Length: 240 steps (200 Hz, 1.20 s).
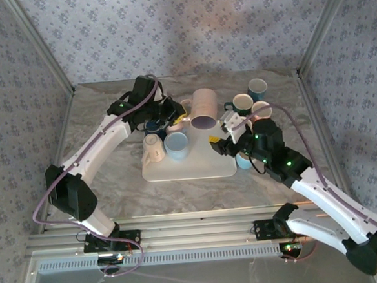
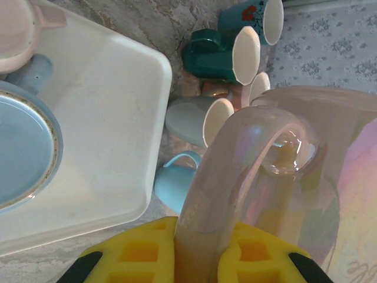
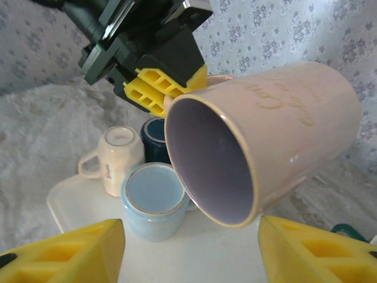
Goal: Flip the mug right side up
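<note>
Left wrist view: left end effector (image 2: 197,256) clamps the pink mug (image 2: 306,177) by its handle, sideways over the tray (image 2: 106,118), mid-turn; right end effector (image 3: 191,250), jaws apart and holding nothing, should next take its body.

The pink mug (image 3: 277,135) is found glazed and glossy, pearly on its handle (image 2: 230,147); the white tray (image 2: 112,118) is recorded as smooth matt plastic, the yellow finger pads (image 3: 65,253) as dull moulded plastic, and the table top (image 1: 114,192) as smooth and marble-patterned.
</note>
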Each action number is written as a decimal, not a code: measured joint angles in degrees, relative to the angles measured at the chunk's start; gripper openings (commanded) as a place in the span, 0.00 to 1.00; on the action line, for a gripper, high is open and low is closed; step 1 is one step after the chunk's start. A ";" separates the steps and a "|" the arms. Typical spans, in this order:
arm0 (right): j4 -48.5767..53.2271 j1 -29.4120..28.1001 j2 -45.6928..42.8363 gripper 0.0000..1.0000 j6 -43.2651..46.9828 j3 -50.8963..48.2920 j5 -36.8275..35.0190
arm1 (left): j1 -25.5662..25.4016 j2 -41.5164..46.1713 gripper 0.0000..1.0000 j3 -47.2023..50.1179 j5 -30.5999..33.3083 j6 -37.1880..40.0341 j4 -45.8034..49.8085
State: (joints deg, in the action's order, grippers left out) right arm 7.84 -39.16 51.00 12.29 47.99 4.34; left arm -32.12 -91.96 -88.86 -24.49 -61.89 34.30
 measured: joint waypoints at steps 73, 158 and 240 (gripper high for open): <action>-7.87 -7.28 5.55 0.54 3.82 0.00 -24.33 | -0.87 -0.26 0.00 0.00 1.97 -2.97 -1.55; -15.52 -8.11 9.31 0.51 2.27 -0.02 -34.25 | -1.16 -0.37 0.00 0.22 2.21 -4.68 -2.54; -22.36 -8.59 15.17 0.05 3.65 -0.63 -40.35 | -1.75 0.31 0.00 4.24 2.03 -8.33 -6.21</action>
State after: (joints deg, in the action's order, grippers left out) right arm -14.52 -47.75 66.17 15.94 47.35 -36.01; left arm -33.87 -91.66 -84.62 -22.46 -70.22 28.10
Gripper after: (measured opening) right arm 0.106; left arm 0.147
